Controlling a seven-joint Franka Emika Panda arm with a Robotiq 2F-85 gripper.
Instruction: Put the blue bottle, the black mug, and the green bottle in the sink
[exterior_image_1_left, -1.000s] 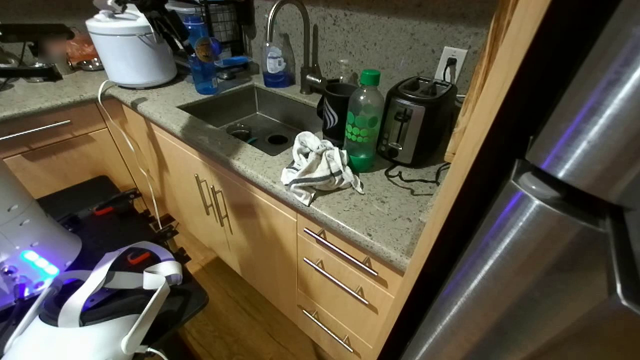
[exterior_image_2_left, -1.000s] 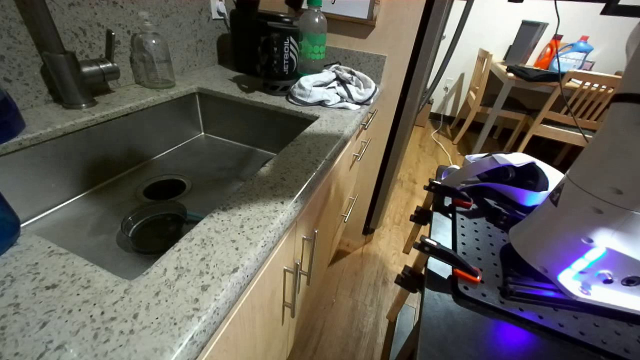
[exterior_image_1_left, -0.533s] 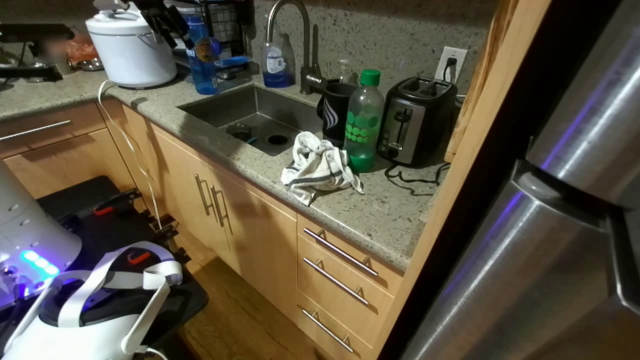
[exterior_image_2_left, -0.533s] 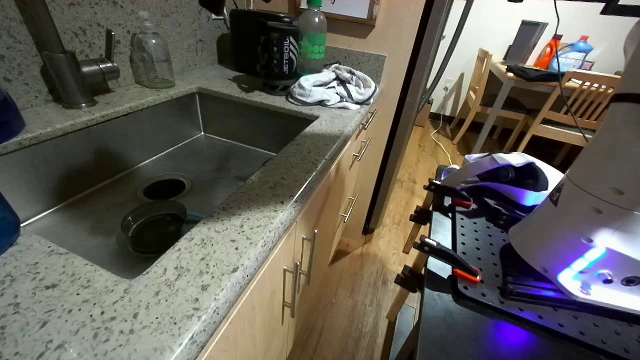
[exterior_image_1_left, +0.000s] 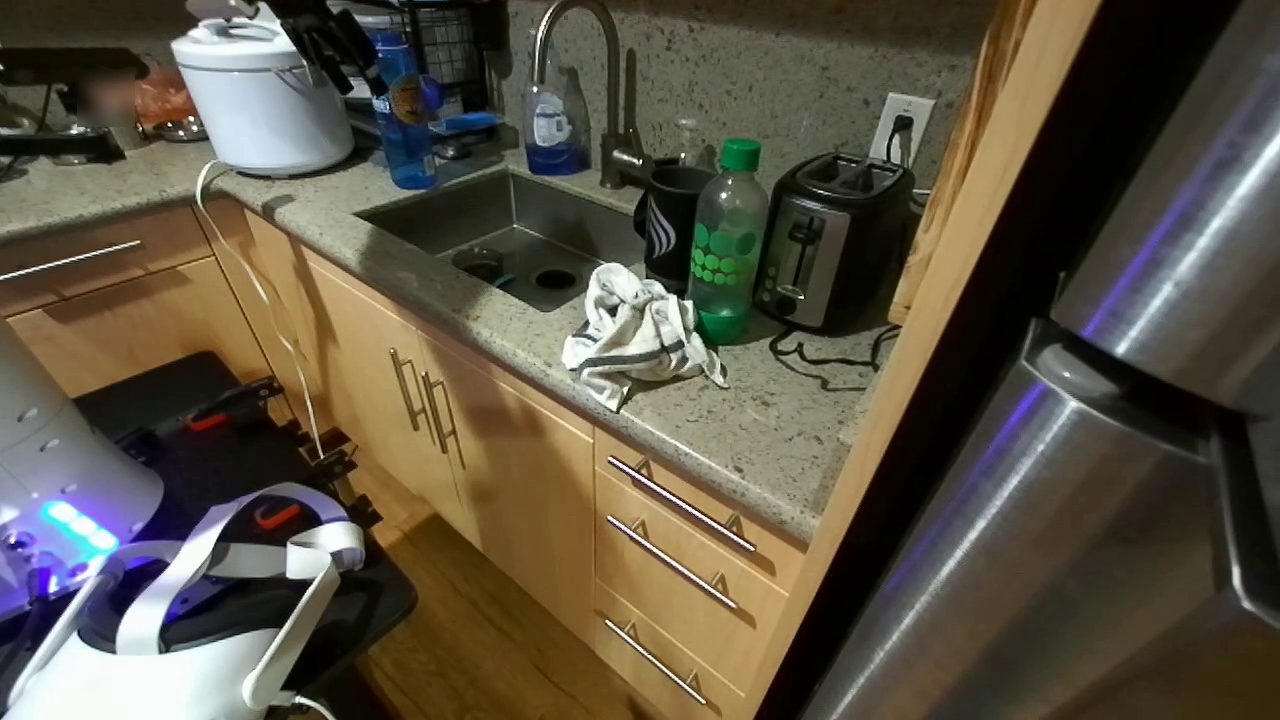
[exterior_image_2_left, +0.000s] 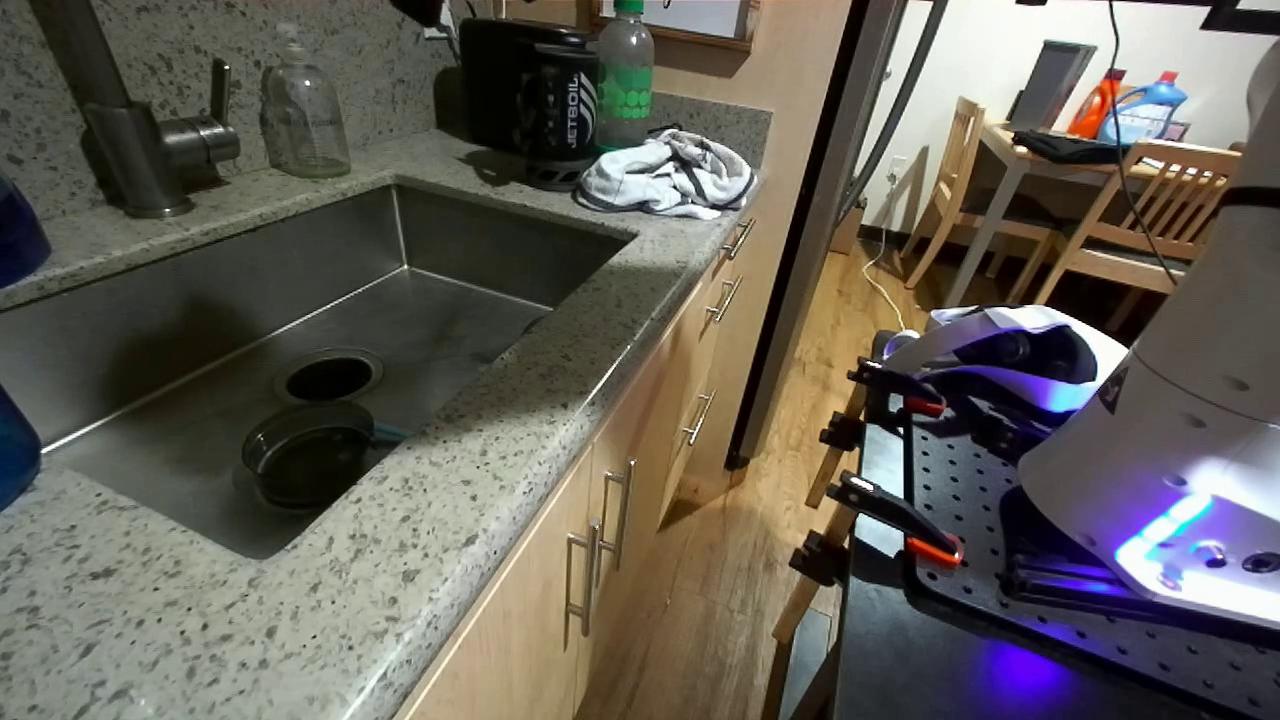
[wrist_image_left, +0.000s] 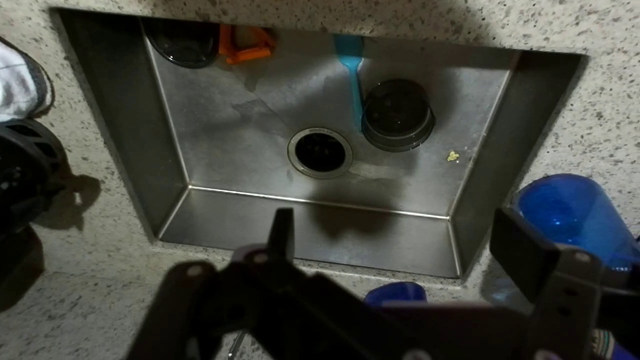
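A gripper (wrist_image_left: 394, 225), jaws wide apart, should probably centre on the upright blue bottle (exterior_image_1_left: 409, 128) beside the sink (wrist_image_left: 230, 147) before closing gently.

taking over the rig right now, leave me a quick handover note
Gripper: open, holding nothing.
Blue bottle: upright on the counter, at one end of the sink.
Black mug and green bottle: upright on the counter at the sink's opposite end, near the toaster.
Done: none of the three is in the sink.
Left: all three to go in.
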